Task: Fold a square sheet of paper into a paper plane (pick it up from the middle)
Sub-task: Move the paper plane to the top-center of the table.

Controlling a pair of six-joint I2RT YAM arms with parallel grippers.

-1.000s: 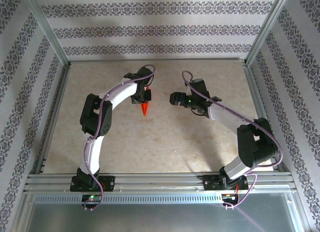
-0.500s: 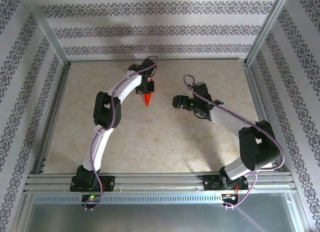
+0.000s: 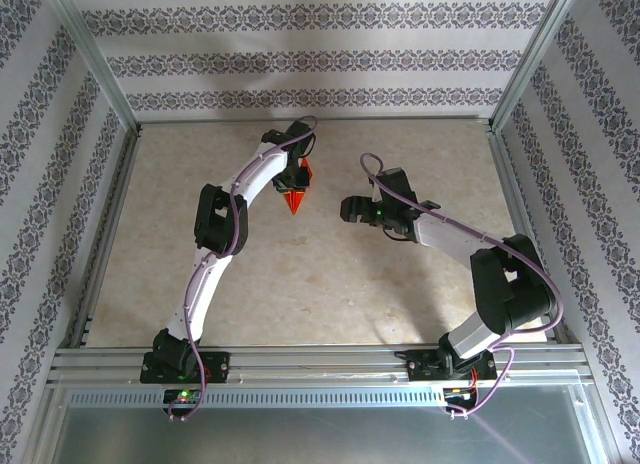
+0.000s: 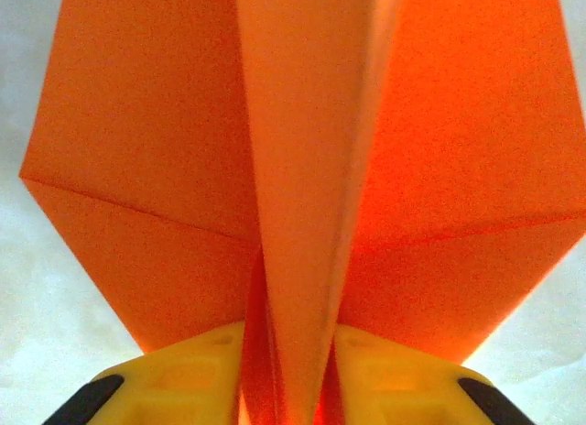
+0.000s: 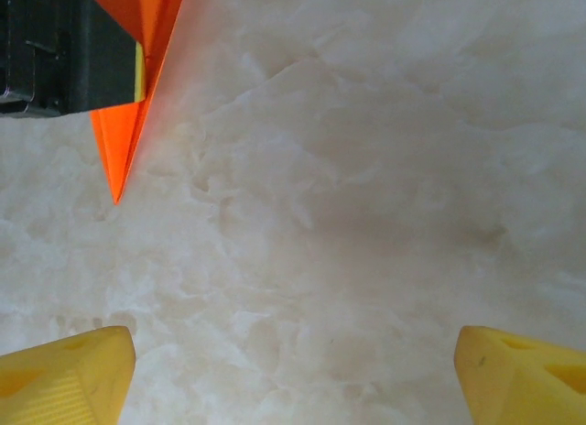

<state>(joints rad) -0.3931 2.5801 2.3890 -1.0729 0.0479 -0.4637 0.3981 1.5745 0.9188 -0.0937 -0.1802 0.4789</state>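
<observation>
paper plane (image 4: 293, 168) ridge stands in the jaws of left hand (image 4: 291, 352); pinched or loose, cannot tell. right hand (image 5: 293, 352) spread wide over tabletop (image 5: 366, 168), plane tip ahead-left, apart.

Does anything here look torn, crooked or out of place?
Nothing stands out. The paper plane looks cleanly creased, its wings spread fairly evenly either side of the ridge that sits in the left gripper. The right gripper hangs open above the table.
</observation>
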